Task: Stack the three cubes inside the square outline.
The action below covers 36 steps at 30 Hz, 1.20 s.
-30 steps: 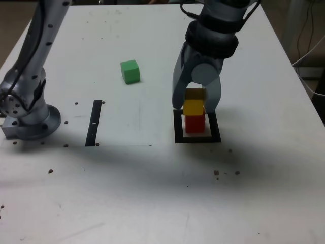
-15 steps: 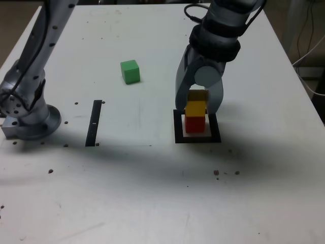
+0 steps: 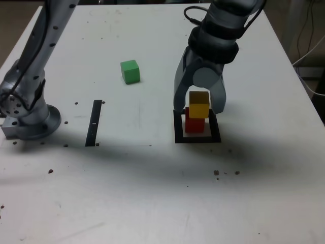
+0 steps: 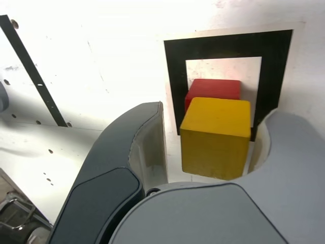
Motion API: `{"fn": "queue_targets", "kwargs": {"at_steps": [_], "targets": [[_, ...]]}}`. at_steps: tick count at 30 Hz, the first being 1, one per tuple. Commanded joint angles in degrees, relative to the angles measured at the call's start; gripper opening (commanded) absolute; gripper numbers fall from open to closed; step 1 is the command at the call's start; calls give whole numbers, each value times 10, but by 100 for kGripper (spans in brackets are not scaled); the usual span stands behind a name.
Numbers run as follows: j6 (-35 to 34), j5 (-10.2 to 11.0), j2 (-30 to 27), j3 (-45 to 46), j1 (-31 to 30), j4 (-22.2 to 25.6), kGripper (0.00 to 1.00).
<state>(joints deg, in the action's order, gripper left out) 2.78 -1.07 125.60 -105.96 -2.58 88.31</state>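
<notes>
Yellow cube (image 3: 199, 110) is sitting on the red cube (image 3: 194, 124) (inside the square outline (image 3: 197, 138)); the hand (image 3: 199, 104) is straddling it, released.

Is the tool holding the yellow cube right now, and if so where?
Apparently not: the tool stands open around the yellow cube, with a gap on one side; the other side is unclear. The cube sits on the red cube.

jaws parted, yellow cube (image 3: 199, 110) released

The gripper (image 3: 199, 105) straddles the yellow cube (image 3: 199, 107), one finger (image 3: 181, 91) on each side. Under it the red cube (image 3: 194, 124) sits inside the square outline (image 3: 178, 132). The green cube (image 3: 130, 71) lies well apart from the fingers.
</notes>
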Motion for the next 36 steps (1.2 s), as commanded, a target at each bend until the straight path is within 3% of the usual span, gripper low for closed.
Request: {"fn": "queue_targets", "kwargs": {"at_steps": [1,9,18,23,36], "targets": [[2,-2,0,3,1,2,94],[1,12,-30,5,1,6,99],[-18,63,-112,39,12,20,99],[-24,82,-148,86,47,20,99],[2,102,-199,198,153,3,99]]}}
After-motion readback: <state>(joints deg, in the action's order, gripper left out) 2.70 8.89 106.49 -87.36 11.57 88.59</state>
